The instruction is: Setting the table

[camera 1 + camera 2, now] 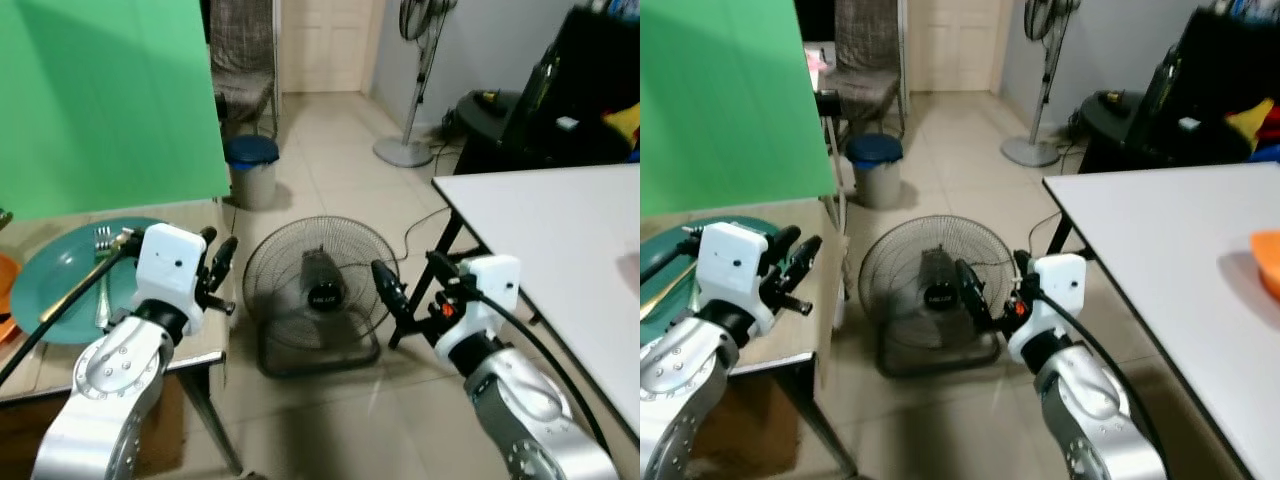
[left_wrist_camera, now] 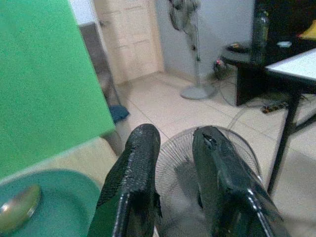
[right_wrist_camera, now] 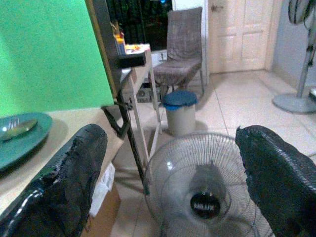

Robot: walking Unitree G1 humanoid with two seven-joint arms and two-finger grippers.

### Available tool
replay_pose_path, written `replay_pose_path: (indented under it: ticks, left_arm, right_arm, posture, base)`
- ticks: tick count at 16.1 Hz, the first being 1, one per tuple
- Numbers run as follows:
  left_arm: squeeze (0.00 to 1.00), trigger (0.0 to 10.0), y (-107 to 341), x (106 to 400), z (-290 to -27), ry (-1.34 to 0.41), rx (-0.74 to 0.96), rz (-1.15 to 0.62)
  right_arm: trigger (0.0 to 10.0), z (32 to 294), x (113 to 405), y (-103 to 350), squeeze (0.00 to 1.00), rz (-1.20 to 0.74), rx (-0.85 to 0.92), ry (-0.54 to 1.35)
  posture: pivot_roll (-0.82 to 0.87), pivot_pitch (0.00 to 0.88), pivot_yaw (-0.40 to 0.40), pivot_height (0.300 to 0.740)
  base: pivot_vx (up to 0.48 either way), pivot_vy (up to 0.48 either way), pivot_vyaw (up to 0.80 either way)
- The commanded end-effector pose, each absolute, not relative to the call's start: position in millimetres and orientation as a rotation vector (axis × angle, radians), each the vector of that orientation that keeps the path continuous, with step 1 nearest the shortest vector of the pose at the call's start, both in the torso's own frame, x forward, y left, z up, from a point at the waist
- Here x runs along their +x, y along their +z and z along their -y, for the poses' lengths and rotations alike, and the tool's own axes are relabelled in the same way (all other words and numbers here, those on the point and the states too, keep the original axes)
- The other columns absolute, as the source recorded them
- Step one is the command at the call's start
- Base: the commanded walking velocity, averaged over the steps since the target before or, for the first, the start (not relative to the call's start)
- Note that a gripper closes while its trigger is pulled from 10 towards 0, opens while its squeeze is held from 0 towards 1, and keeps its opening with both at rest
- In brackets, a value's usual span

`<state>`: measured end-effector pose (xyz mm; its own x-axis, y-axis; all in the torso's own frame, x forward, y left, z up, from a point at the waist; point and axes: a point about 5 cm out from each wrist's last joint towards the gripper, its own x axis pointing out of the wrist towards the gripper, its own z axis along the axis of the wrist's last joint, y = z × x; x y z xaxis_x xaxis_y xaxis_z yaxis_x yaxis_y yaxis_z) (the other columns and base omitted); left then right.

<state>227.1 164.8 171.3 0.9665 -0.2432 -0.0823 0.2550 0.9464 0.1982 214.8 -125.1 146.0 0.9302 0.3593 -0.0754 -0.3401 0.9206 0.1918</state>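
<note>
A teal plate point(image 1: 60, 285) lies on the wooden side table point(image 1: 205, 335) at the robot's left, in front of a green screen point(image 1: 105, 100). On the plate rest a fork point(image 1: 102, 240), tines pointing away from the robot toward the screen, and a gold-handled spoon point(image 1: 80, 285) whose long axis runs diagonally from the plate's near left edge up toward the far right; its bowl shows at the plate's edge in the left wrist view. The left gripper point(image 1: 222, 262) hovers just past the table's right edge, its two black fingers a narrow gap apart and holding nothing. The right gripper point(image 1: 415, 280) hangs above the floor, between a floor fan point(image 1: 318, 290) and the white table point(image 1: 560, 240), fingers spread wide and empty. The fan's hub carries a small label that reads MILUX. An orange dish point(image 1: 1268, 262) sits at the white table's right edge. Behind stand a blue-lidded bin point(image 1: 251, 170), a grey chair point(image 1: 243, 60) and a pedestal fan point(image 1: 412, 90).
</note>
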Motion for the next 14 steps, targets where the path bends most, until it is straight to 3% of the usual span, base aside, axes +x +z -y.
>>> replay_pose_path:
  ticks: [1,9,14]
  left_arm:
    - [0.00,10.0,172.5,227.6,-166.4,-0.257,0.220,-0.060]
    - [0.00,10.0,173.2,228.9,-169.4,-0.259,0.231,-0.062]
    - [0.00,10.0,173.6,228.6,-169.2,-0.266,0.239,-0.062]
  right_arm:
    - [10.0,124.2,215.6,146.1,1.00,-0.116,0.189,0.360]
    - [10.0,123.1,215.3,145.0,1.00,-0.122,0.196,0.358]
    - [10.0,122.4,215.6,144.4,1.00,-0.124,0.199,0.359]
  posture:
    - [0.21,0.000,0.007,0.727]
    - [0.21,0.000,0.011,0.727]
    - [0.21,0.000,0.009,0.727]
  base:
    - [0.000,0.379,-0.80]
    - [0.000,0.381,-0.70]
    - [0.000,0.381,0.00]
